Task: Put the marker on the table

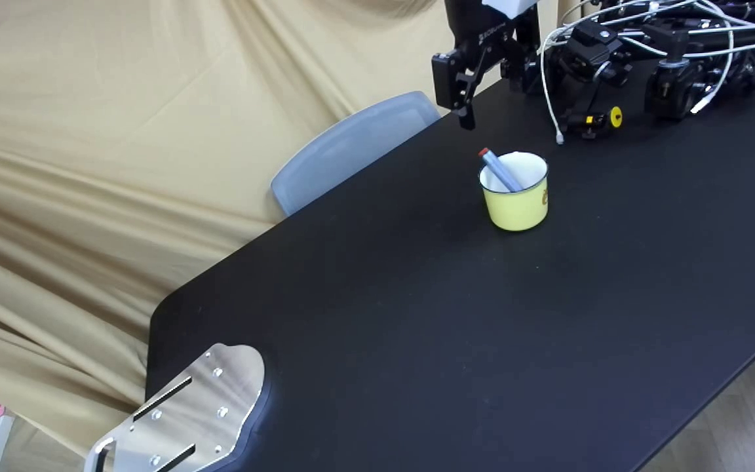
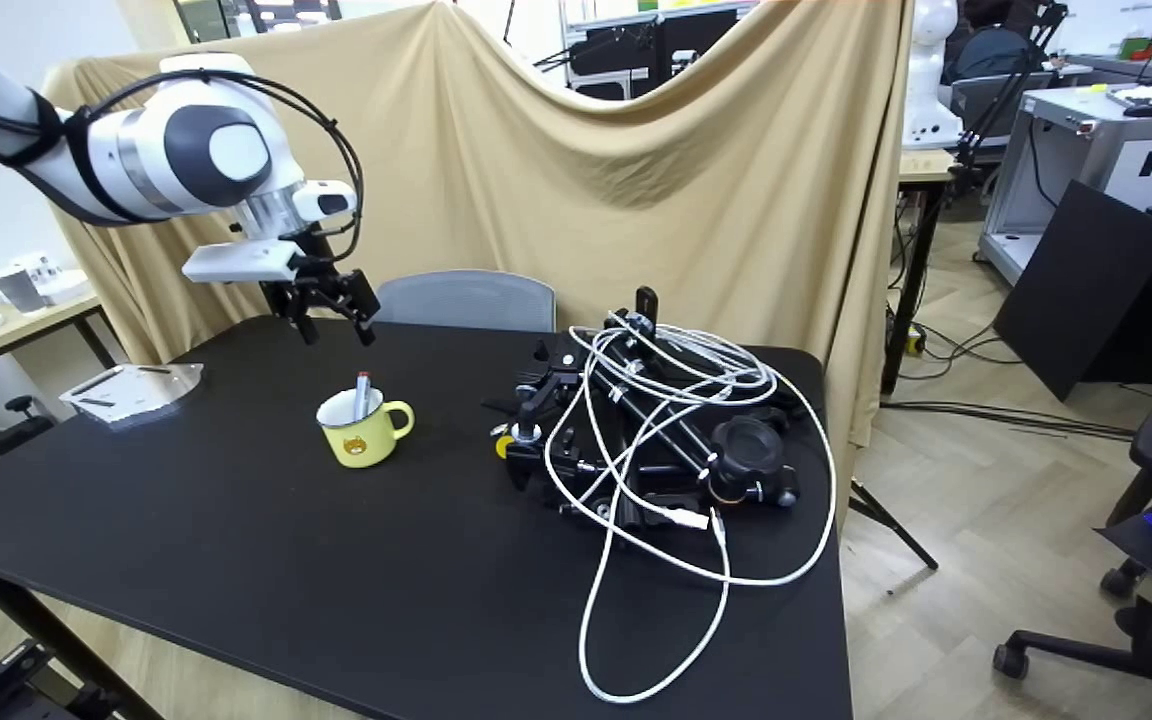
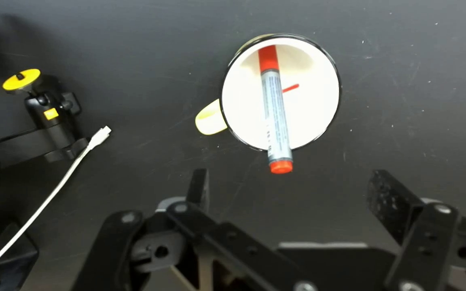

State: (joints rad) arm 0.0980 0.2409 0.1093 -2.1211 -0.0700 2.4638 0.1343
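Gripper [image 2: 338, 333] hangs at far left, jaws apart and holding nothing; just right and nearer, the marker [image 2: 362, 396] leans in the yellow cup [image 2: 366, 440]. Nothing seems done yet: grasping, lifting out and laying it on the table [image 2: 416, 560] remain.

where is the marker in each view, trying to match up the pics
In an exterior view: the marker is right of centre, in the upper half, red end at upper left.
In an exterior view: the marker is left of centre, slightly below mid-height, red end up.
Wrist view: the marker is slightly right of centre, mostly in the upper half.
Shared landmark: the yellow cup it leans in.
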